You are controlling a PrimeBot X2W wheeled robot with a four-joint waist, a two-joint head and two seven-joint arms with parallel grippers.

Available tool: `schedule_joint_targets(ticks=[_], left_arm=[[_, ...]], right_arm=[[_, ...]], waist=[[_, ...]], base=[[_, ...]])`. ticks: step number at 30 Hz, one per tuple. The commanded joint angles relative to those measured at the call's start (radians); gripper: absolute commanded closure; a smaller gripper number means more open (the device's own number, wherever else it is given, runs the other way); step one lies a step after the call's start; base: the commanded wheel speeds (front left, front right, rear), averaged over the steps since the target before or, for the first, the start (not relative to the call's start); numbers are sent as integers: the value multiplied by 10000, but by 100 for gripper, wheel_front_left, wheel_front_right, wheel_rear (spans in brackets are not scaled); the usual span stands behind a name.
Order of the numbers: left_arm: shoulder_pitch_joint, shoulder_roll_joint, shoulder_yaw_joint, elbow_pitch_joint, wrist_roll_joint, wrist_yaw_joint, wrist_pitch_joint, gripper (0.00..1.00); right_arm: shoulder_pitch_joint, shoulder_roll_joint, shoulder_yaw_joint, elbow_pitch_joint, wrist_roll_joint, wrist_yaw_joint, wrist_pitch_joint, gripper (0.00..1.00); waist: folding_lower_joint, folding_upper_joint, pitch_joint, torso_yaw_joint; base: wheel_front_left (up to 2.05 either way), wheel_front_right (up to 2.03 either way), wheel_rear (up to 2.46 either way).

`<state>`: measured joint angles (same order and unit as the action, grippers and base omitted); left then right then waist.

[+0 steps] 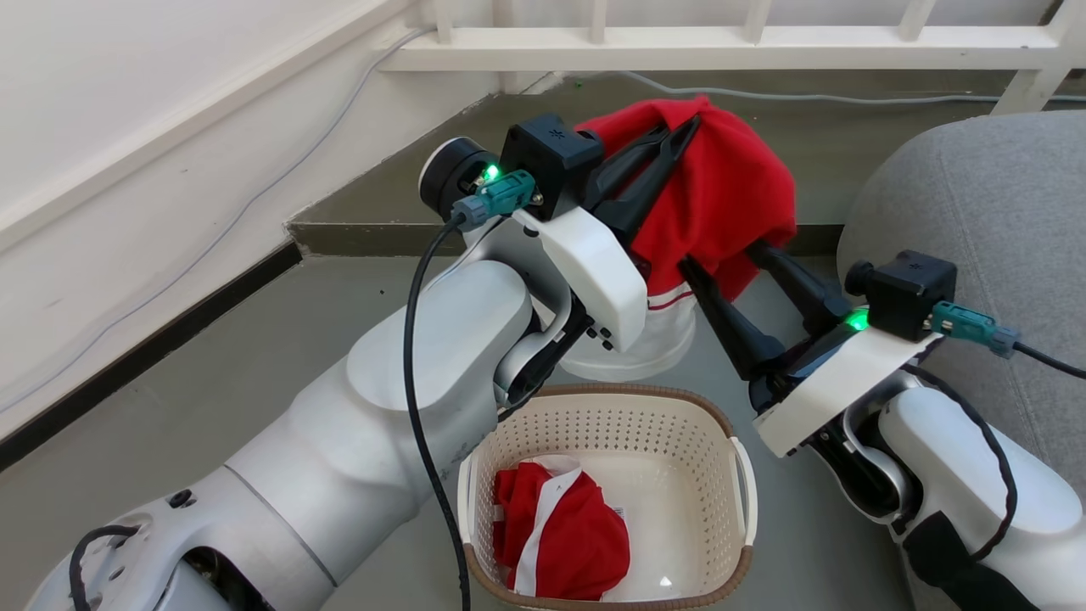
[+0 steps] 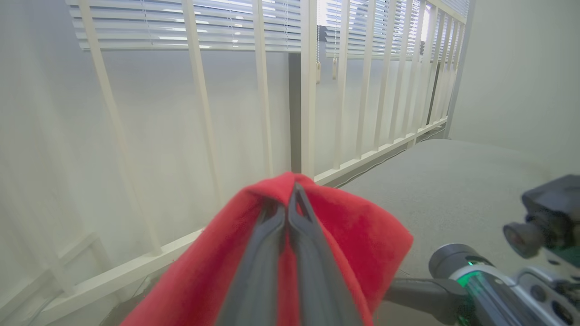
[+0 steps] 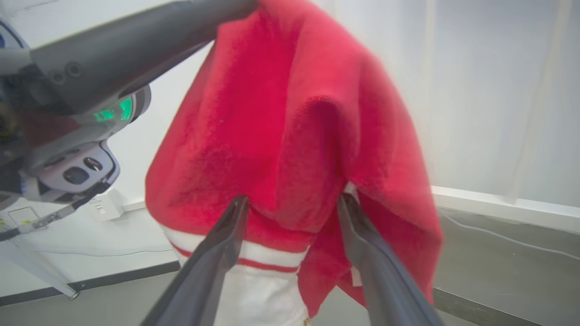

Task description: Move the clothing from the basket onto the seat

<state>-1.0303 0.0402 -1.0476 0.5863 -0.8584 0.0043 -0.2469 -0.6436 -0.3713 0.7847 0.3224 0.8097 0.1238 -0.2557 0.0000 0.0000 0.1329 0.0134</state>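
Aloft, the left gripper [image 1: 689, 127] clamps a red garment [image 1: 734, 191] clear of the basket [image 1: 740, 475]; the right gripper [image 3: 292, 201] has its fingers apart against the hanging fold. A second garment [image 1: 568, 535] lies inside.

No text, number or brand legible. Pale emblems on left wrist camera housing [image 1: 551, 151] and right wrist camera housing [image 1: 902, 293]: unreadable. Label [image 1: 618, 512] inside basket [image 1: 740, 475]: too small.
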Motion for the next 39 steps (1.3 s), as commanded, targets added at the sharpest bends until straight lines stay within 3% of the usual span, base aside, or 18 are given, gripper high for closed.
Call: schedule_joint_targets(ticks=[1, 3, 6, 15, 18, 19, 20, 39], left_arm=[[-502, 116, 248, -240, -77, 76, -46, 100], [-496, 112, 202, -273, -109, 100, -50, 100], [-479, 108, 154, -293, -164, 142, -57, 100], [-325, 103, 127, -211, -185, 272, -110, 100], [-191, 102, 158, -95, -89, 283, -129, 59], [-142, 102, 184, -69, -64, 283, -133, 20], [-85, 102, 221, -51, -59, 278, -137, 0], [1223, 101, 1258, 113, 935, -346, -148, 0]], right_arm=[[-191, -38, 83, -200, 124, 69, -61, 0], [-292, -64, 156, -201, 214, 69, -61, 0], [-395, -61, 194, -219, 331, 69, -61, 100], [-425, 18, -37, -515, 253, 69, -61, 100], [-322, 11, -103, -628, 175, 69, -61, 100], [-292, 8, -126, -661, 144, 69, -61, 100], [-264, 7, -165, -692, 107, 69, -61, 100], [62, -123, -751, -1183, -235, 69, -61, 100]], waist=[[0, 0, 19, 17], [0, 0, 57, 22], [0, 0, 107, 7], [0, 0, 196, -158], [0, 0, 189, -220], [0, 0, 186, -241], [0, 0, 181, -261], [0, 0, 63, -807]], base=[[0, 0, 0], [0, 0, 0], [0, 0, 0], [0, 0, 0], [0, 0, 0], [0, 0, 0], [0, 0, 0], [0, 0, 0]])
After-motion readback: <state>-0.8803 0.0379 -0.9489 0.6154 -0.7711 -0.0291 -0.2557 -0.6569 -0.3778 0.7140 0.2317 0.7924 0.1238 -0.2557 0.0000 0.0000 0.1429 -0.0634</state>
